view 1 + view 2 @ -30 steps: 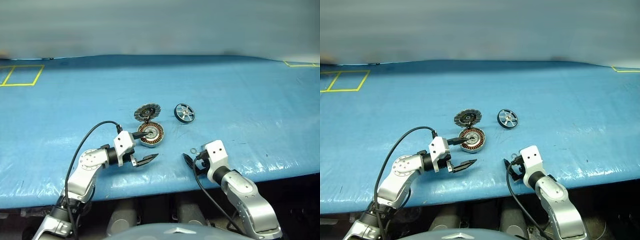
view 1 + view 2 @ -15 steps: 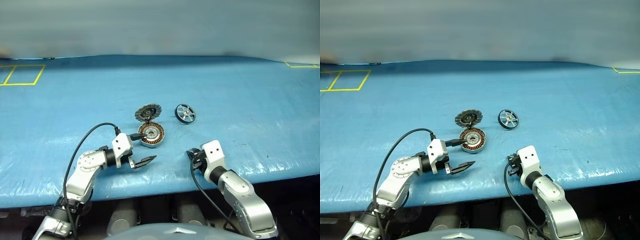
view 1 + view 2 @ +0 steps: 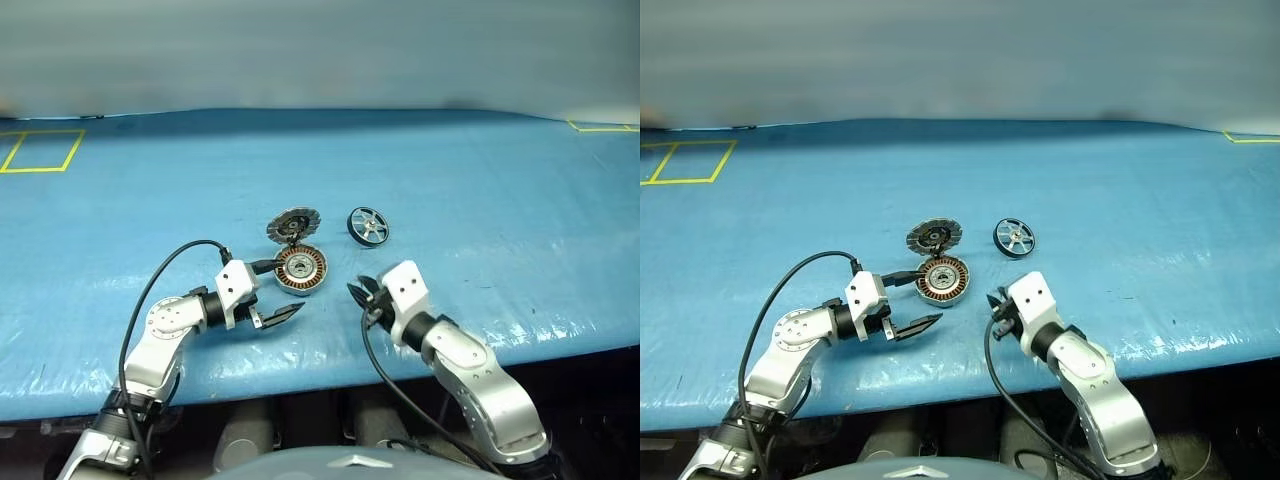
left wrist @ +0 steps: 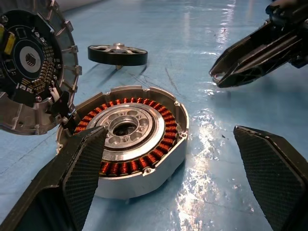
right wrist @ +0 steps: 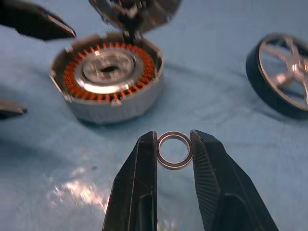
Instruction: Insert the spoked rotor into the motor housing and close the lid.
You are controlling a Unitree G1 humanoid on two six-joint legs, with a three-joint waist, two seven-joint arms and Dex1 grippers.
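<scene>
Right now my right end effector (image 5: 174,150) is closed down on a small metal ring (image 5: 174,149), pinched edge to edge between the two fingertips and held off the blue desk (image 3: 500,180), while my left end effector (image 3: 275,290) stands wide open with nothing in it, one finger (image 4: 84,168) touching or just beside the motor housing (image 3: 301,271) at its 9 o'clock side. The housing sits open with its coppery windings showing; the lid (image 3: 292,224) stands tilted up at its 12 o'clock edge, and the spoked rotor (image 3: 369,226) lies apart at about 2 o'clock from the housing, untouched. I judge the step in hand to be bringing this ring to the housing's silver centre before the rotor goes in. To do it well I should keep the ring level, line it up over the centre hole, lower slowly and let go only once it sits flat; the grip is thin, so a jolt could flick it out. My left fingers would do best steadying the housing without nudging it. Whether the left finger truly touches the housing wall I cannot tell, the hinge joining lid and housing is hard to make out, and the rotor's far rim is cut off in my right wrist view.
</scene>
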